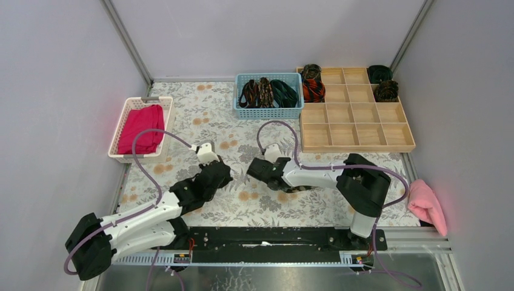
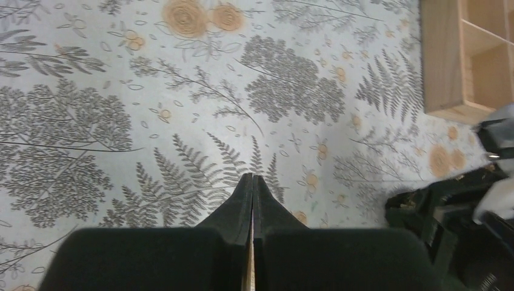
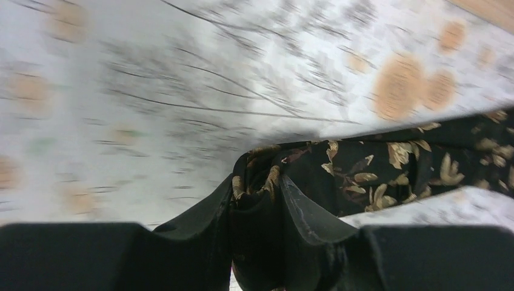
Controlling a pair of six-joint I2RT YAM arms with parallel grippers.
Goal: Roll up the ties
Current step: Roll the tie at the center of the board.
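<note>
The right end effector (image 3: pixel 257 193) has its fingers nearly closed, pinching the bunched end of a black tie (image 3: pixel 388 159) with gold-brown leaves. From the grip, the tie's long axis runs flat along the floral table (image 3: pixel 151 91) toward the right side of the wrist view. Seen from above, most of it is hidden under the right forearm, so it appears to trail back toward that arm's own base. The left end effector (image 2: pixel 253 182), fingers pressed together with nothing between them, hovers near on the left. The right arm is the one on the tie, and rolling would likely wind from this held end along the strip. Farther back, a blue basket (image 1: pixel 242 112) holds loose ties (image 1: pixel 268 94) and a wooden tray (image 1: pixel 357 145) holds finished coils (image 1: pixel 313 91)
</note>
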